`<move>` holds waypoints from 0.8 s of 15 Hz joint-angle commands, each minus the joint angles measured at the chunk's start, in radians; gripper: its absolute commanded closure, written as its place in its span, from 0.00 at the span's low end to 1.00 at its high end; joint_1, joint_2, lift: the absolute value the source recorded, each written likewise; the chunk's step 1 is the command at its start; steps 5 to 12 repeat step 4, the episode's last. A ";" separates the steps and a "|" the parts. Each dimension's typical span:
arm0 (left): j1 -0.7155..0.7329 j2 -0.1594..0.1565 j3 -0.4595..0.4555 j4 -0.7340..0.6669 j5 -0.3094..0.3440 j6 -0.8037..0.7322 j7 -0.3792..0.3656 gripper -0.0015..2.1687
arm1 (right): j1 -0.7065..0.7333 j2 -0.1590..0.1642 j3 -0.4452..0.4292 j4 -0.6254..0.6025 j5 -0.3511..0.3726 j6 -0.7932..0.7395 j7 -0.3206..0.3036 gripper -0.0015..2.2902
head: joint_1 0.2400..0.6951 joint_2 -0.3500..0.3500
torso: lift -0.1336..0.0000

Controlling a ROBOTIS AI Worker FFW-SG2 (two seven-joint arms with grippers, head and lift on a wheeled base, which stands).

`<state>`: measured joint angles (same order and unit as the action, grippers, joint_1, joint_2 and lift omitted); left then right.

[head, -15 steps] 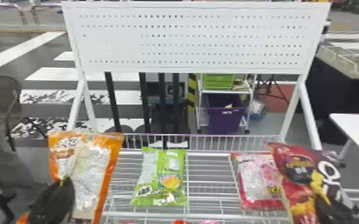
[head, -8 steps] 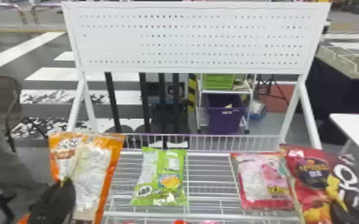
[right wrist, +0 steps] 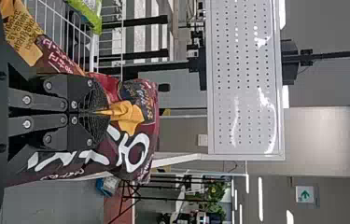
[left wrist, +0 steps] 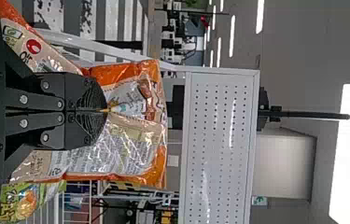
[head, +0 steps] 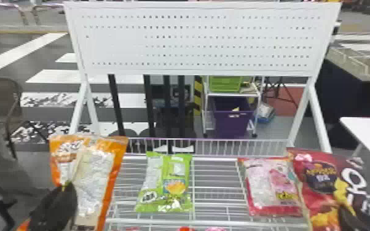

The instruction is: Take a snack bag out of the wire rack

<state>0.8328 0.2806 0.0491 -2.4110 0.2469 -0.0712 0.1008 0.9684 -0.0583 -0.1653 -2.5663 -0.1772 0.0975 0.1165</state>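
Orange snack bag [head: 96,172] and dark red snack bag [head: 316,184] are both gripped — the taking out seems mostly done.
Left gripper [left wrist: 105,111] and right gripper [right wrist: 99,112] each pinch one bag, jaws closed narrowly on the film, as the wrist views show well; the head view gives the green bag [head: 179,198] and pink bag [head: 261,184] lying in the wire rack [head: 215,159]. Full clearance I cannot tell — moving away from the rack is probably left.

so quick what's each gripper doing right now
Left gripper: closed on the orange plastic snack bag.
Right gripper: closed on the dark-red plastic snack bag.
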 commanded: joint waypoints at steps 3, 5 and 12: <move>-0.001 -0.001 0.000 0.000 -0.001 0.000 0.000 0.86 | -0.003 0.000 0.003 0.000 0.010 0.000 0.000 0.98 | 0.57 0.50 | 1.00; -0.001 -0.001 0.000 0.000 -0.003 0.000 0.000 0.86 | -0.002 0.000 0.009 -0.002 0.019 0.000 0.000 0.98 | 0.57 0.50 | 1.00; -0.001 -0.001 0.000 0.000 -0.003 0.000 0.000 0.86 | -0.002 0.000 0.009 -0.002 0.019 0.000 0.000 0.98 | 0.57 0.50 | 1.00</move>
